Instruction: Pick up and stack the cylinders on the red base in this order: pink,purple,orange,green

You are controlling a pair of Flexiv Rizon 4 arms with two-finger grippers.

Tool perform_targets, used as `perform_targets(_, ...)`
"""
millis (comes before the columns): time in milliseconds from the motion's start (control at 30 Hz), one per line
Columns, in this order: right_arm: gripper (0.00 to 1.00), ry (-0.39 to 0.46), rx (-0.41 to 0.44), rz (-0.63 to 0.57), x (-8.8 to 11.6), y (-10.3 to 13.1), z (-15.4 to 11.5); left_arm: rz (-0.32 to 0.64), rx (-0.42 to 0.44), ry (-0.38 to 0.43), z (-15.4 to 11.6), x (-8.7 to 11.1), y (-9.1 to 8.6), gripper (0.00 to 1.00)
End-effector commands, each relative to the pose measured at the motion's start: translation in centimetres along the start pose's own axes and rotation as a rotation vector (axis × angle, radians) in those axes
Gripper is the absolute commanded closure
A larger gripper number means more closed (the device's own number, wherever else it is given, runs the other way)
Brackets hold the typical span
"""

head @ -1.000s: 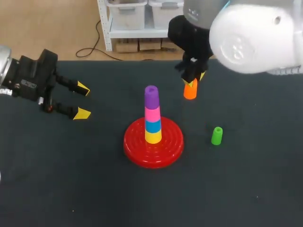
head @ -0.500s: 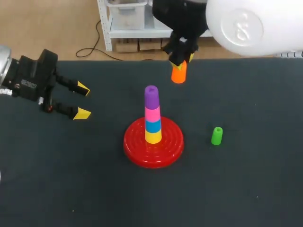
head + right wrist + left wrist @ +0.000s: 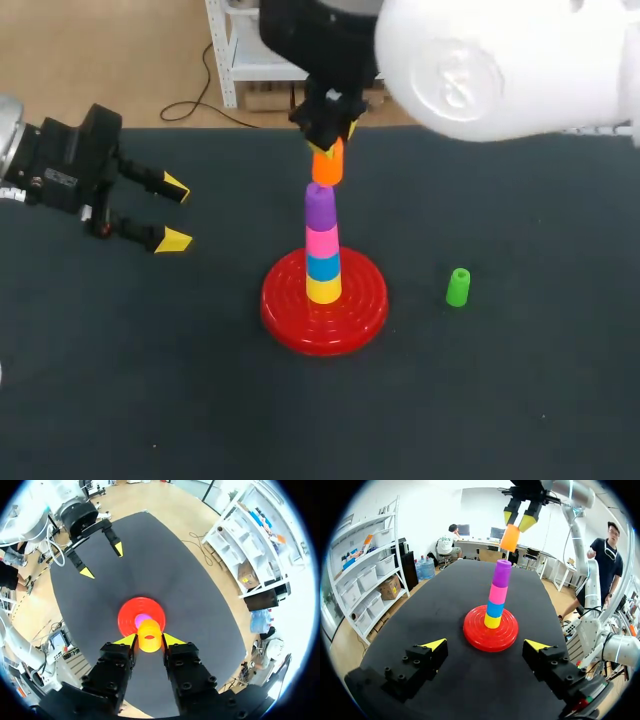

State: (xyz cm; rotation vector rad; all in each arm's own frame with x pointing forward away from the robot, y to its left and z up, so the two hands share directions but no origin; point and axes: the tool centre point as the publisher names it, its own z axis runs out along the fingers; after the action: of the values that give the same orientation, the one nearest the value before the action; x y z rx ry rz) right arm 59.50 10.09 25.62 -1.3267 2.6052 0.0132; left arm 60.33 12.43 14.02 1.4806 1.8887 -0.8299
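Note:
On the red base (image 3: 285, 312) (image 3: 476, 631) (image 3: 126, 614) stands a stack of yellow, blue, pink and purple cylinders, with the purple cylinder (image 3: 320, 204) (image 3: 502, 573) on top. My right gripper (image 3: 330, 152) (image 3: 149, 640) is shut on the orange cylinder (image 3: 328, 165) (image 3: 510, 537) (image 3: 149, 636) and holds it just above the purple one. The green cylinder (image 3: 458, 287) stands on the table to the right of the base. My left gripper (image 3: 173, 213) (image 3: 485, 646) is open and empty, at the table's left, pointing toward the stack.
The dark table (image 3: 500, 400) holds nothing else. A shelf rack stands beyond the far edge.
My right gripper has raised the orange cylinder higher and carried it left, from right of the stack to directly above the purple cylinder. The left arm has not moved.

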Motion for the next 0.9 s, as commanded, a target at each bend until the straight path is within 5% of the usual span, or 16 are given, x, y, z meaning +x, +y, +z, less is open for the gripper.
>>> perform_targets(33,1.0,0.024,-0.007,-0.002,-1.0,0.1,0.8,0.003,-0.001,-0.004,0.0,0.1,0.0,0.0)
perform_targets(900,1.0,0.071,-0.026,0.006,-0.2,0.3,2.8,0.003,-0.001,-0.004,0.0,0.1,0.0,0.0)
